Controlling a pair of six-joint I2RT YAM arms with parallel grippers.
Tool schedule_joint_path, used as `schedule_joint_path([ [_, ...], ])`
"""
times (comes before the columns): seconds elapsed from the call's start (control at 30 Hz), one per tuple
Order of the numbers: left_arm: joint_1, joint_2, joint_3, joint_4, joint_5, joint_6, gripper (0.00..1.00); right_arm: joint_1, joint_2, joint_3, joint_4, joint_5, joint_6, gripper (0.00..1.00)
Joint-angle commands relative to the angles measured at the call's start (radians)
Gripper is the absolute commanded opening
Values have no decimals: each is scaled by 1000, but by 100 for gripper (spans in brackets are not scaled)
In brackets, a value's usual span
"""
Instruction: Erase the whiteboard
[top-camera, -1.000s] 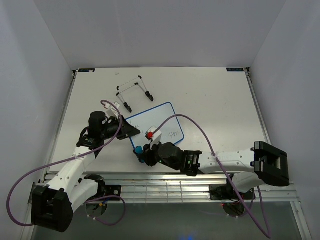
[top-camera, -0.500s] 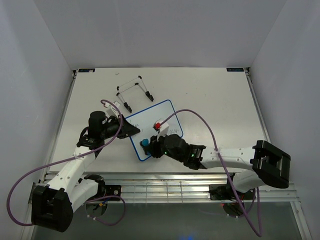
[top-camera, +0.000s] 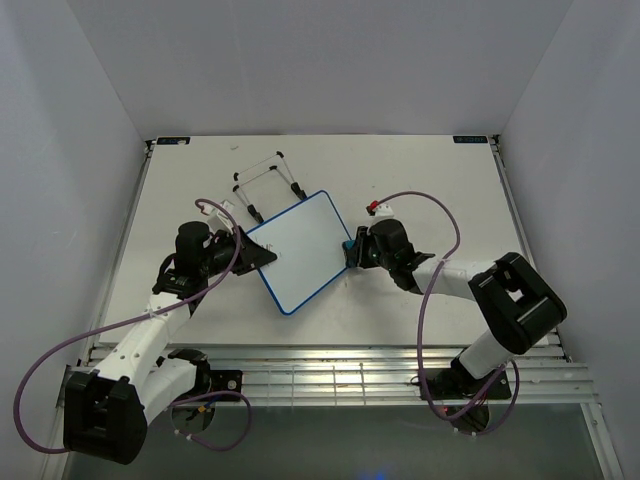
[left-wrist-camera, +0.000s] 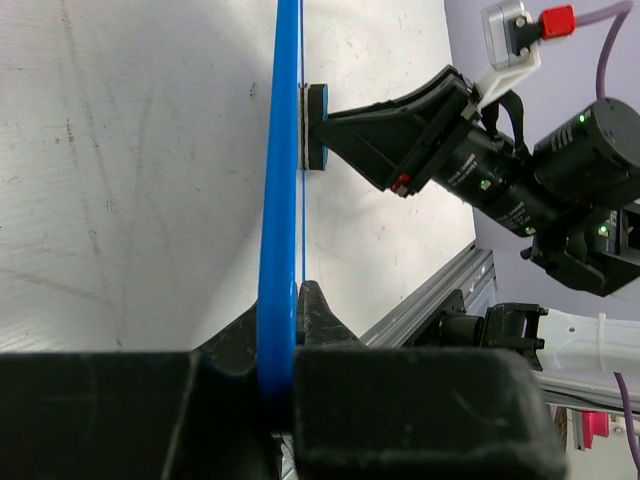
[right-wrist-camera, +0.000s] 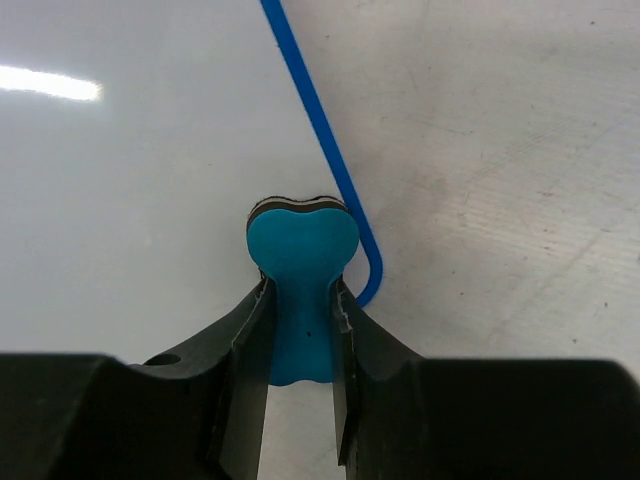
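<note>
The whiteboard (top-camera: 300, 250) with its blue frame is tipped up off the table, and faint writing shows on its face near the left edge. My left gripper (top-camera: 258, 257) is shut on its left edge; the left wrist view shows the frame (left-wrist-camera: 285, 180) edge-on, clamped between the jaws of the left gripper (left-wrist-camera: 285, 315). My right gripper (top-camera: 353, 250) is shut on the blue bone-shaped eraser (right-wrist-camera: 300, 250), which presses against the whiteboard face (right-wrist-camera: 140, 170) right by a rounded frame corner (right-wrist-camera: 368, 270). In the left wrist view the eraser (left-wrist-camera: 316, 127) sits flat against the board.
The thin wire stand (top-camera: 265, 185) with black feet lies on the table just behind the board. A metal rail (top-camera: 330, 365) runs along the near edge. White walls close in the table on three sides. Purple cables loop off both arms.
My right gripper swept the eraser from the board's near-left corner across to its right edge. The board has been lifted and turned, and the scribbles near its right side no longer show.
</note>
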Motion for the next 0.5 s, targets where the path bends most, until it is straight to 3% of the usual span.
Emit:
schedule_joint_path([
  [0.0, -33, -33, 8, -11, 260, -38, 0, -26, 98, 39, -182, -59, -60, 21],
  [0.17, -33, -28, 5, -11, 273, -29, 0, -54, 63, 74, -212, -90, -90, 21],
  [0.27, -33, -21, 5, -11, 283, -23, 0, -54, 37, 119, -244, -194, -118, 21],
  [0.3, -33, -19, 7, -9, 283, -23, 0, -49, 30, 127, -238, -293, -121, 21],
  [0.47, -33, -2, 7, 10, 288, -30, 0, 52, -34, 130, -98, -483, -112, 20],
])
